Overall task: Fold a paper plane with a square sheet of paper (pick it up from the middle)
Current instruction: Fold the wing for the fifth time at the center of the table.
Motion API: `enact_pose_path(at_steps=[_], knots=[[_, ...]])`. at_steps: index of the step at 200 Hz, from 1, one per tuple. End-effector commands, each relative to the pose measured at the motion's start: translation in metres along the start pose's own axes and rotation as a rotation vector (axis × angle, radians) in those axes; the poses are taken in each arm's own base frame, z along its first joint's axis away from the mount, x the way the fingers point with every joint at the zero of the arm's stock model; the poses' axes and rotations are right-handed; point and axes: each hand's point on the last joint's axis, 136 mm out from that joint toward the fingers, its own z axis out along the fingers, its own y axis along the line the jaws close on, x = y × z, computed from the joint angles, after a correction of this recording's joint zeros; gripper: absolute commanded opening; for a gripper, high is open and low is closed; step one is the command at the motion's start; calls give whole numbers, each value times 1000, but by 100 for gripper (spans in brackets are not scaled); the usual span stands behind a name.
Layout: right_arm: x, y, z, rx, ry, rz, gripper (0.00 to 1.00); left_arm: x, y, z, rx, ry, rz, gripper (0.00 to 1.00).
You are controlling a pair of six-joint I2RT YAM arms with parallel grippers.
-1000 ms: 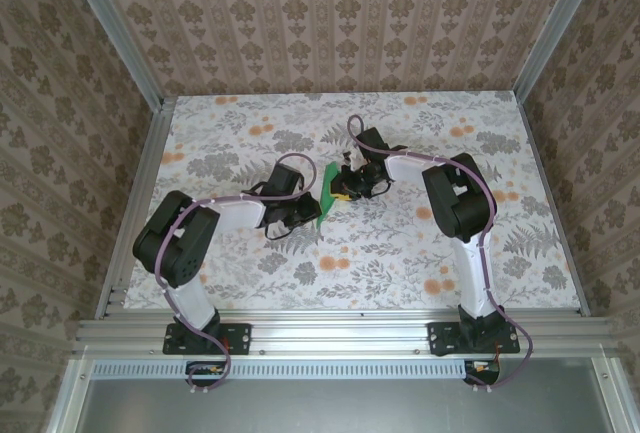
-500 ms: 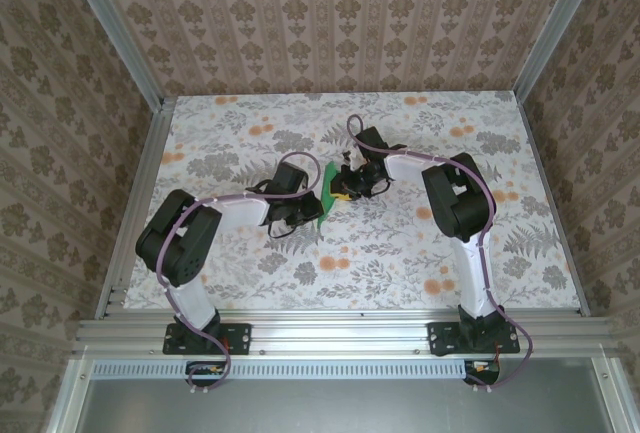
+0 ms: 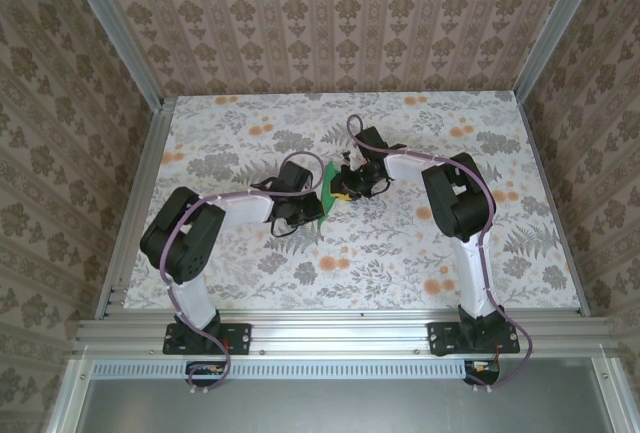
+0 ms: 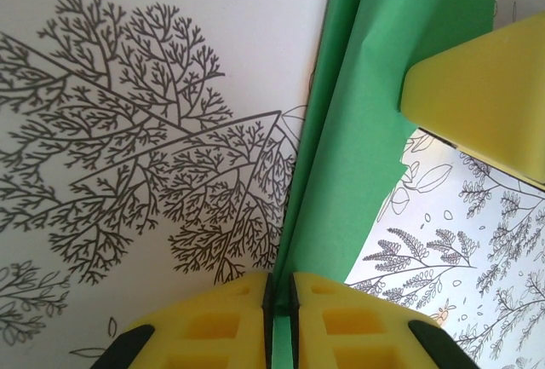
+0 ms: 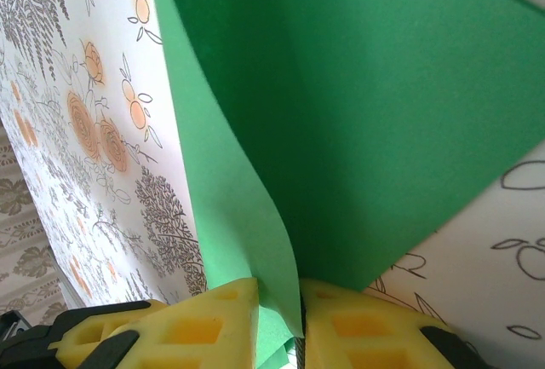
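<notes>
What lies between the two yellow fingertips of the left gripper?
A folded edge of the thin bright-green sheet of paper, clamped by the left gripper; the left wrist view shows it.

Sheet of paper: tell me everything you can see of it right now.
The sheet of paper is thin, matte, bright green, folded along a long crease into doubled layers. From above it reads as a narrow strip over the middle of the table. The left end effector pinches its folded edge; the right end effector is part open around a curling edge.
</notes>
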Motion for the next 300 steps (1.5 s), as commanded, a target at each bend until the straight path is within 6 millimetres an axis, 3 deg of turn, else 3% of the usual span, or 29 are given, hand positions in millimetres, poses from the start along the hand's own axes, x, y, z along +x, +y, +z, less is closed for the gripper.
enact_pose_path(at_steps=[1,111,207,261,300], knots=[[13,-52,16,163,39,70,21,3,5,3,-62,17,37,16],[13,-53,15,168,41,71,21,13,17,3,-278,56,125,17],[13,-52,15,165,43,79,21,20,22,7,-366,97,156,21],[-2,-28,3,96,2,88,22,30,36,6,-473,151,173,21],[-30,0,-34,2,-129,95,23,37,43,7,-497,173,167,19]])
